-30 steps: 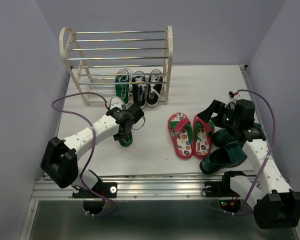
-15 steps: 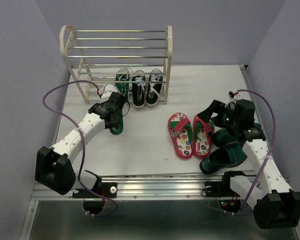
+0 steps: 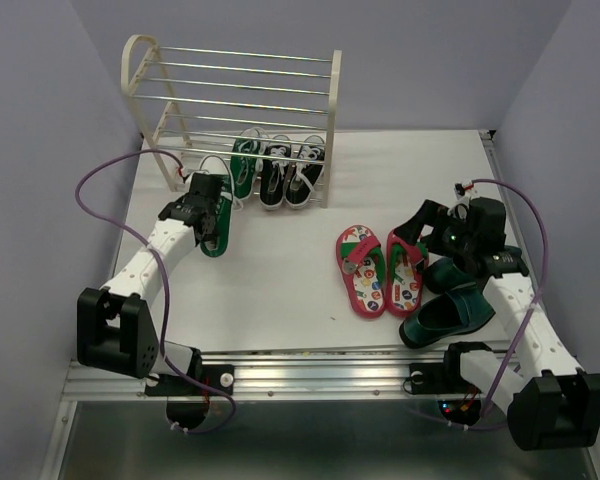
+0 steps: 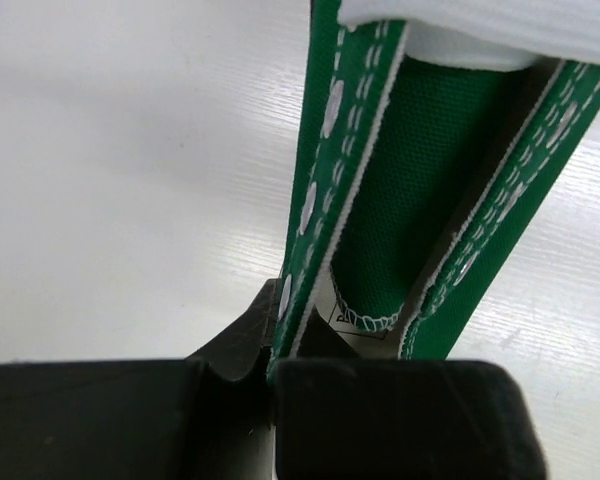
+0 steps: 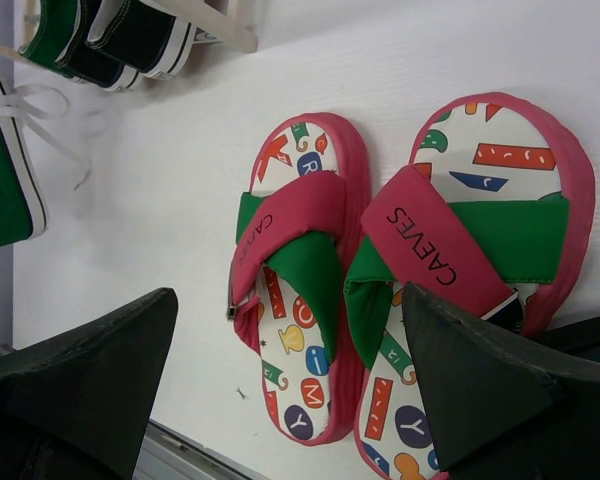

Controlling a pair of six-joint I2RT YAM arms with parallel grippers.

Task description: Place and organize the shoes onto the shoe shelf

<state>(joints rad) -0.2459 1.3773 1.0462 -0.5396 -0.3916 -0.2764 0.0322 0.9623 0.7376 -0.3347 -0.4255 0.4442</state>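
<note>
Judging roughly a third done. Seeing three shoes lined up side by side at the lowest level of the shoe shelf [image 3: 235, 95], upper left of frame: the shelved green sneaker [image 3: 244, 163], then both black sneakers [image 3: 288, 175] to its right. Can't tell whether resting on the bottom bars or on the counter [image 3: 280, 300] underneath. Carrying the second green sneaker [image 3: 216, 232] in the left gripper [image 3: 208, 210], clamped tight on the edge of the upper per the wrist view, just in front of the shelf's left side and near its mate. Can't tell whether lifted or dragging on the counter. Probably needs sliding in left of the shelved one to close that pair. Nothing on the upper tiers. Left to do: red-pink flip-flops [image 3: 380, 272], lying flat as a pair right of centre, and teal loafers [image 3: 448, 312], lower right, one partly hidden under the right arm. Hovering over that cluster with the right gripper [image 3: 428, 228], fingers spread wide, holding nothing. Reckoning two full pairs plus this one shoe outstanding, so more than half the job ahead.
</note>
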